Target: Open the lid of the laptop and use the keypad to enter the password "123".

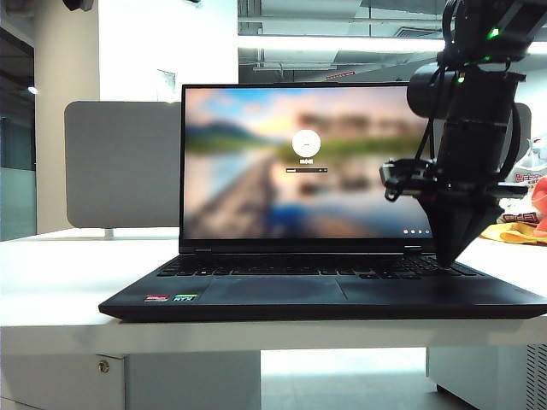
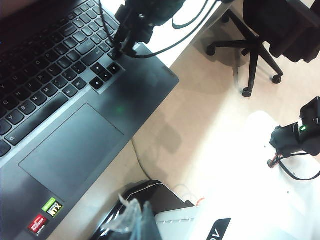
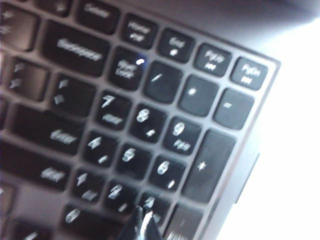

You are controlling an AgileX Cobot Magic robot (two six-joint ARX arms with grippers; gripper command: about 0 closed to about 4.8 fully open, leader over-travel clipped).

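Note:
The black laptop [image 1: 256,297] stands on the white table with its lid [image 1: 256,171] raised. The screen shows a blurred landscape with a login circle and an entry field. My right gripper [image 1: 449,256] is shut and points straight down on the right end of the keypad [image 1: 299,269]. In the right wrist view its tip [image 3: 142,219] rests at the edge of the 3 key [image 3: 150,202] of the number block. The left wrist view shows that same gripper [image 2: 121,50] over the keypad's [image 2: 45,65] right end. My left gripper [image 2: 136,220] hangs shut and empty beside the laptop's front corner, off the table.
A grey desk divider [image 1: 120,162] stands behind the laptop. The touchpad [image 2: 70,145] and the red and green stickers [image 2: 47,214] lie on the palm rest. Orange and yellow items [image 1: 523,224] sit at the table's right. An office chair [image 2: 260,30] stands on the floor.

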